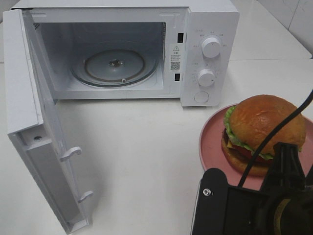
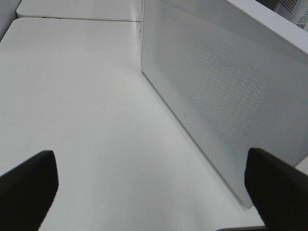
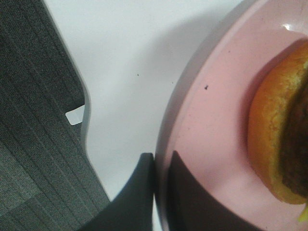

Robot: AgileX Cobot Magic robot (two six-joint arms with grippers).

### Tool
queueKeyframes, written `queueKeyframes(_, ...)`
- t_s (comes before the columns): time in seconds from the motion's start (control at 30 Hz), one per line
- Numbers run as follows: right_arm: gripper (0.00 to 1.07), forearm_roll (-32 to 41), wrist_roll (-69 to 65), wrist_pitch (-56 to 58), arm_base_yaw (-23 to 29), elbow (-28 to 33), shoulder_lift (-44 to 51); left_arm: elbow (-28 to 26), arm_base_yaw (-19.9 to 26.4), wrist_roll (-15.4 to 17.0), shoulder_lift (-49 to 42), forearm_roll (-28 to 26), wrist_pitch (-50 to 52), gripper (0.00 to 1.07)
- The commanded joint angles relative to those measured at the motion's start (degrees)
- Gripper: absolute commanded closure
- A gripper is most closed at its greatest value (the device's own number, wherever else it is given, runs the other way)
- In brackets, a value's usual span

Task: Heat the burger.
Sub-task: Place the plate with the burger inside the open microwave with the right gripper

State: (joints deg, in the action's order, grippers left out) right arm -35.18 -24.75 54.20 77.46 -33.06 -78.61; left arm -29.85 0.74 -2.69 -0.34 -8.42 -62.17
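The burger with its glossy brown bun, green lettuce and dark patty sits on a pink plate at the right of the white table. My right gripper reaches the plate's near edge. In the right wrist view this gripper is shut on the plate's rim, one finger on each side of it, with the burger just beyond. My left gripper is open with nothing between its fingers, high over the table beside the microwave door; the exterior view does not show it.
The white microwave stands at the back with its door swung wide open to the left. Its glass turntable carries nothing. In the right wrist view the table's edge and grey floor lie close to the plate.
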Motion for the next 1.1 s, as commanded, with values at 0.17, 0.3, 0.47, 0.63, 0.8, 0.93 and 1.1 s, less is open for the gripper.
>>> queueKeyframes(0.17, 1.07, -3.0, 6.4, -1.4, 0.1, 0.2, 0.5, 0.2, -0.3, 0.0, -1.0, -0.3, 0.7, 0.09)
queueKeyframes(0.3, 1.07, -3.1, 10.4, -4.4, 0.1, 0.1, 0.5, 0.2, -0.3, 0.0, -1.0, -0.3, 0.7, 0.09)
queueKeyframes(0.47, 1.07, -3.5, 13.2, -5.3, 0.1, 0.1, 0.5, 0.2, -0.3, 0.0, -1.0, -0.3, 0.7, 0.09)
queueKeyframes(0.63, 1.07, -3.5, 13.8, -6.8, 0.1, 0.1, 0.5, 0.2, -0.3, 0.0, -1.0, -0.3, 0.7, 0.09)
queueKeyframes(0.8, 1.07, -8.1, 16.6, -10.9, 0.1, 0.1, 0.5, 0.2, -0.3, 0.0, -1.0, -0.3, 0.7, 0.09)
queueKeyframes(0.93, 1.07, -10.4, 18.3, -12.6, -0.1, 0.1, 0.5, 0.2, -0.3, 0.0, -1.0, -0.3, 0.7, 0.09)
queueKeyframes(1.1, 1.07, -10.5, 20.9, -15.6, -1.3, 0.1, 0.5, 0.2, -0.3, 0.0, -1.0, -0.3, 0.7, 0.09)
